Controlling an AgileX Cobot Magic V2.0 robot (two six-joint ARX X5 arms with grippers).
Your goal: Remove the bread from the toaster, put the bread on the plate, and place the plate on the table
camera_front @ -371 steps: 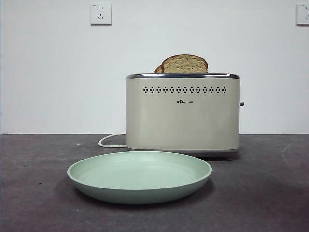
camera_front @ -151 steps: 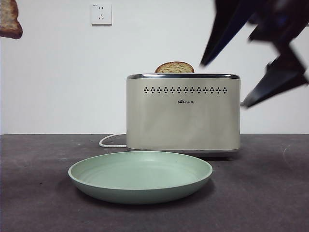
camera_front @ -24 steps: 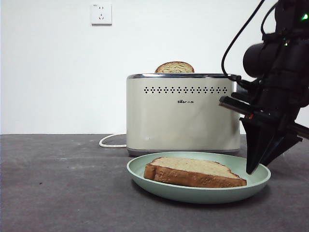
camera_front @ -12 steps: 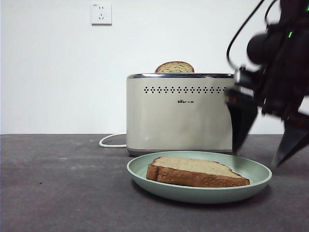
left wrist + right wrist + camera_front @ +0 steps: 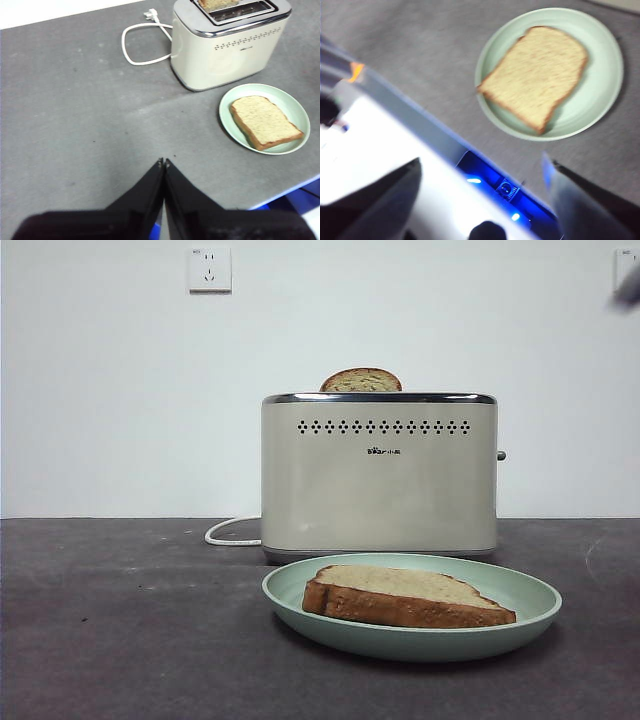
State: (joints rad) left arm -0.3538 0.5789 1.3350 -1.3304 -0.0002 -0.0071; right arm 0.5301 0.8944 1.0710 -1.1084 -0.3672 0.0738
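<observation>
1. My right gripper (image 5: 480,172) has lifted clear of the plate (image 5: 530,600), jaws spread wide and empty, well above it.
2. The bread (image 5: 405,596) lies flat on the plate, which rests on the table (image 5: 120,640) just in front of the toaster (image 5: 378,475), toward the right.
3. My left gripper (image 5: 164,162) waits far left, jaws pressed together, holding nothing.
4. The second slice (image 5: 362,380) is in the far slot; I judge the task complete.

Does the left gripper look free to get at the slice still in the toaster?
Probably yes. The second slice pokes above the toaster uncovered, nothing above it, but the left gripper is shut and would have to open.
</observation>
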